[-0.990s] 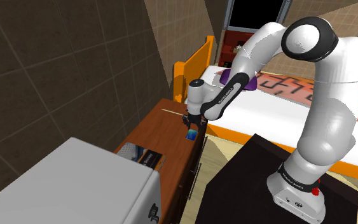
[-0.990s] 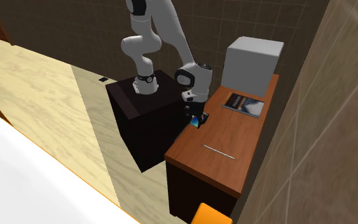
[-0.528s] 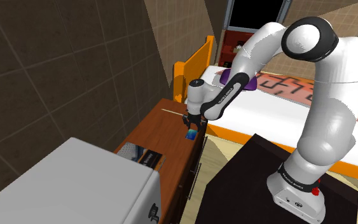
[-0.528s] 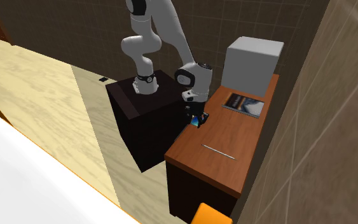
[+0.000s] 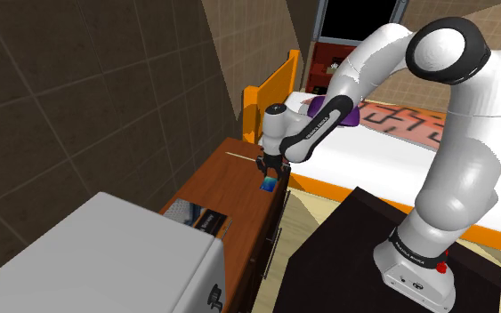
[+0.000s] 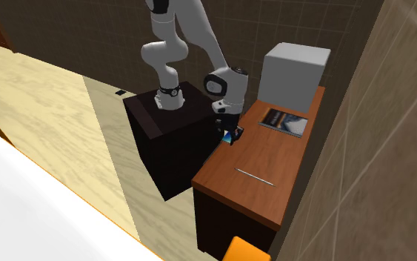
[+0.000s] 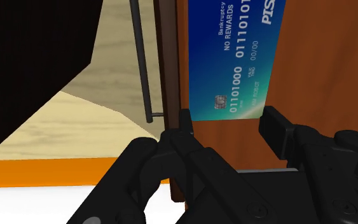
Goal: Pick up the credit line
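Note:
The credit card is blue with white numbers and a small chip. My black gripper is shut on its near end, one finger on each long edge. The card hangs just above the near edge of the brown wooden desk, under the gripper. In the second exterior view the card sits tilted below the gripper, slightly off the desk top.
A grey box stands at one end of the desk, with a flat magazine beside it. A thin light rod lies farther along. The black stand adjoins the desk front. An orange-framed bed lies behind the arm.
The arm has risen a little and the card has come up off the desk top with the gripper.

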{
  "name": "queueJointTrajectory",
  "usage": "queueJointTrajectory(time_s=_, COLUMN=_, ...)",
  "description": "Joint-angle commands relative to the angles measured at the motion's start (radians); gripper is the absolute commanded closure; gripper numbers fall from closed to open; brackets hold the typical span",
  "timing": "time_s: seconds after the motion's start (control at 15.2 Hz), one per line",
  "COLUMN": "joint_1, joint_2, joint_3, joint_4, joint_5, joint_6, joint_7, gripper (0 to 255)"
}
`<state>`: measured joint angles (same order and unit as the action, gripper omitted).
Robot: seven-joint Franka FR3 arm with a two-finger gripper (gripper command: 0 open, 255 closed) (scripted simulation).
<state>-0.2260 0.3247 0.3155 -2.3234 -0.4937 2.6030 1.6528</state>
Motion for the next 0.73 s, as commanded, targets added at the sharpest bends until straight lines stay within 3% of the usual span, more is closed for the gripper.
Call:
queueJointTrajectory(time_s=0.0, joint_1=-0.011, joint_2=-0.025, joint_3=0.013, joint_4=-0.003, joint_5=0.025, joint_6=-0.019, joint_7=-0.022, gripper=255)
queueJointTrajectory(time_s=0.66, joint_1=-0.038, joint_2=-0.128, joint_3=0.056, joint_4=-0.008, joint_5=0.123, joint_6=-0.102, joint_7=-0.103, gripper=255)
